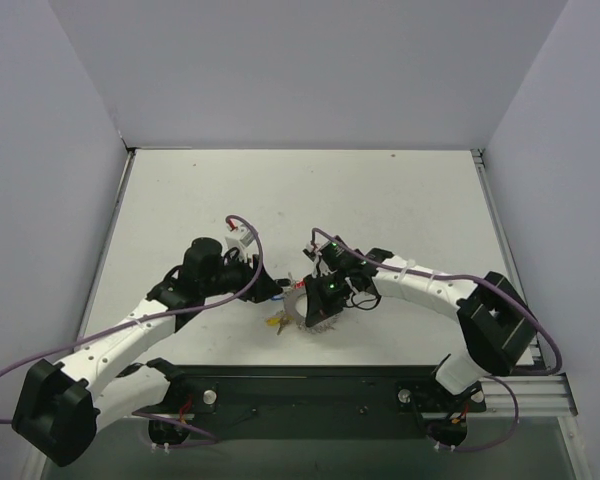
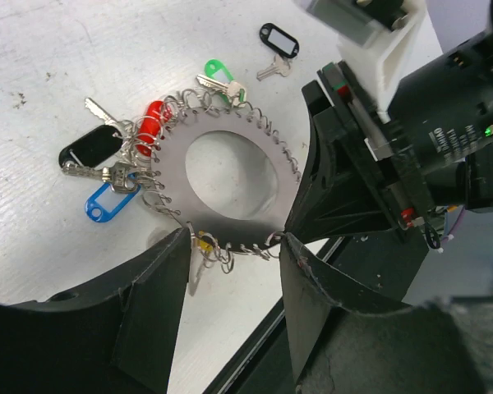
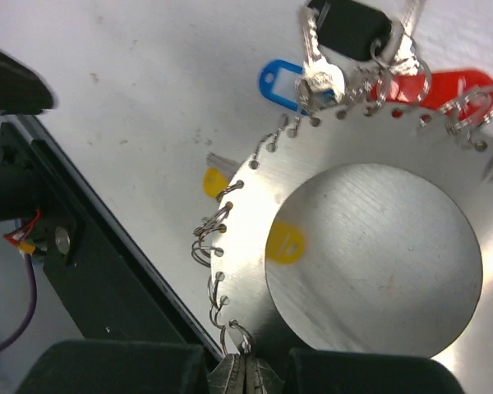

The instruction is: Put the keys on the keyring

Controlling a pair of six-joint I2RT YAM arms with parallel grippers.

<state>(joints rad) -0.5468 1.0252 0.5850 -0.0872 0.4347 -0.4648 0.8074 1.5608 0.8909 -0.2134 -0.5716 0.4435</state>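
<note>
Right gripper (image 3: 245, 373): jaws clenched on a wire loop (image 3: 237, 332) at the rim of the keyring (image 3: 246, 213), which lies near the counter (image 2: 49, 49) edge. Left gripper (image 2: 234, 238): jaws spread, empty, straddling the near rim above the yellow key (image 2: 204, 242). My call: hold that pinch firm, close low on the yellow head, dodge neighbouring loops.

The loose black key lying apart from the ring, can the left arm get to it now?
Probably yes. The left gripper is open, and the loose black key lies on bare table beyond the keyring. It would have to pass over the keyring, with the right gripper close beside that path.
</note>
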